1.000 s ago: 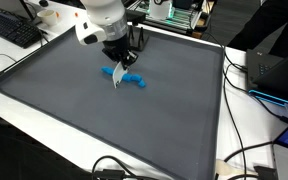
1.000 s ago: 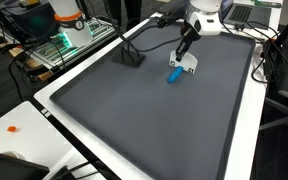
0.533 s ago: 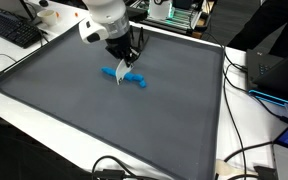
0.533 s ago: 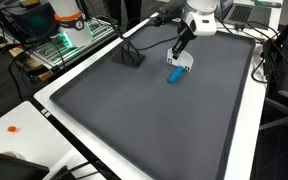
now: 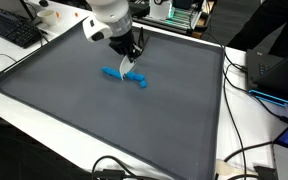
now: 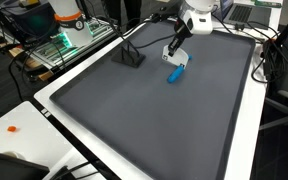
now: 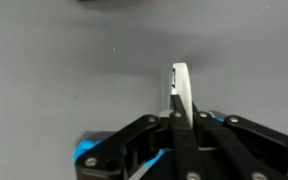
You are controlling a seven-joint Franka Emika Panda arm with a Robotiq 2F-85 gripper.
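Note:
My gripper (image 5: 125, 64) is shut on a thin white flat piece (image 5: 124, 70) that hangs from the fingers just above the grey mat (image 5: 74, 110). A blue object (image 5: 135, 80) lies on the mat right beside and slightly under the gripper. In an exterior view the gripper (image 6: 174, 52) holds the white piece (image 6: 171, 57) just above the blue object (image 6: 175, 73). In the wrist view the white piece (image 7: 181, 88) sticks out edge-on between the closed black fingers (image 7: 156, 135), and a bit of blue (image 7: 89, 160) shows at the lower left.
A small black stand (image 6: 132, 58) sits on the mat (image 6: 134, 120) near its far edge. A keyboard (image 5: 14, 30) lies off the mat. Cables (image 5: 249, 150) and equipment (image 6: 64, 40) ring the table edges.
The gripper has risen and shifted a little toward the far edge of the mat, carrying the white piece. The blue object has stayed in place.

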